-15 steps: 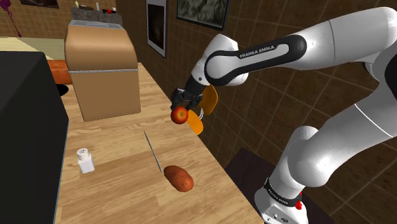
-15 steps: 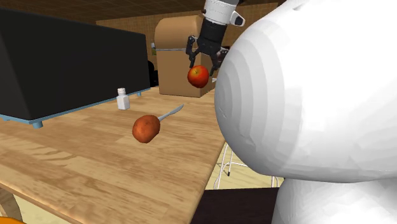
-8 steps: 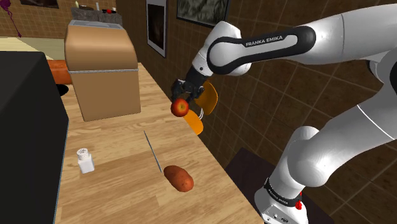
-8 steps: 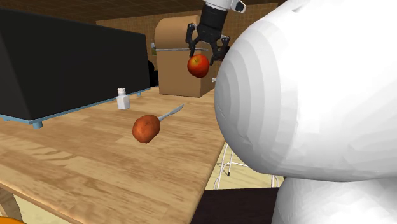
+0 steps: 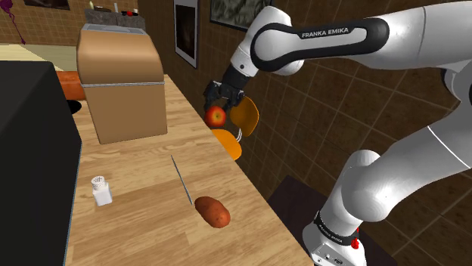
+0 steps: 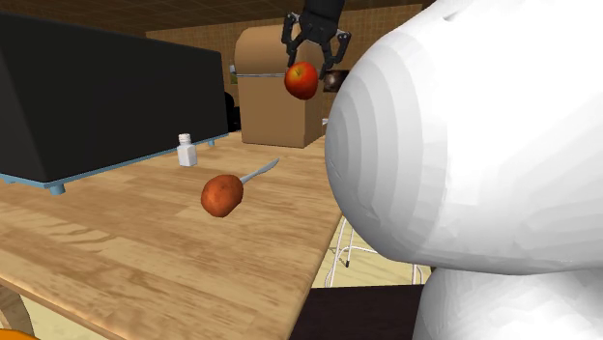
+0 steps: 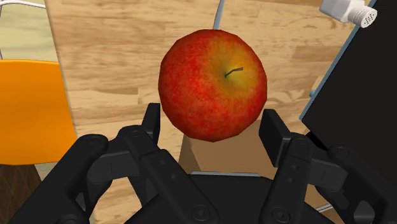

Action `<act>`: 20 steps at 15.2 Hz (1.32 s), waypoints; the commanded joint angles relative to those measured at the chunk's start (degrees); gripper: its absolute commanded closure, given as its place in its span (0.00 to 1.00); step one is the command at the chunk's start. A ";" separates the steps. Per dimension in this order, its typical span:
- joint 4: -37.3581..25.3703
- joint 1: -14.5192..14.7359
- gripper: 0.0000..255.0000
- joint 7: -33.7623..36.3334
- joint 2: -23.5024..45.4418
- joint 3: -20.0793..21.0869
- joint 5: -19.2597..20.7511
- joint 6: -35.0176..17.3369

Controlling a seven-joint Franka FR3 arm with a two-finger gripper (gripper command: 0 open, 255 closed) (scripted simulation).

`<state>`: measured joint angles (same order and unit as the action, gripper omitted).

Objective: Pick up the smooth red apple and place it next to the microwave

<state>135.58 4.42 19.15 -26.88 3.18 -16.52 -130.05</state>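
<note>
The red apple [image 5: 215,115] with a yellowish patch hangs in the air above the wooden counter's [image 5: 144,162] edge at the shoulder view's right. My black gripper [image 5: 215,107] is shut on it from above. In the wrist view the apple [image 7: 213,84] sits between the two fingers [image 7: 151,121], stem side showing, and the gripper [image 7: 213,124] clasps its lower half. The black microwave [image 5: 34,151] stands at the shoulder view's left, well apart from the apple. In the second exterior view the apple [image 6: 301,80] hangs under the gripper [image 6: 311,60], right of the microwave [image 6: 106,92].
A brown bread box [image 5: 121,83] stands behind the apple's spot. A salt shaker [image 5: 100,190], a knife [image 5: 181,180] and a brown potato [image 5: 212,211] lie on the counter below. An orange chair [image 5: 240,121] stands just past the counter edge.
The gripper has risen with the apple in it, carrying it higher above the counter and a little farther back. The things on the counter have not moved.
</note>
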 commanded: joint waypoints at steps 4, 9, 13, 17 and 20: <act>-3.39 -0.28 1.00 0.98 -0.51 -0.05 0.71 3.86; -7.13 -0.51 1.00 1.87 -0.60 -0.15 1.32 7.61; -10.30 -0.65 1.00 2.55 -0.44 -0.24 1.75 10.58; -13.65 -0.77 1.00 3.20 -0.08 -0.34 2.14 13.52; -16.29 -0.84 1.00 3.67 0.31 -0.41 2.40 15.72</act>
<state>120.17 3.62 22.75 -26.74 2.86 -14.21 -115.06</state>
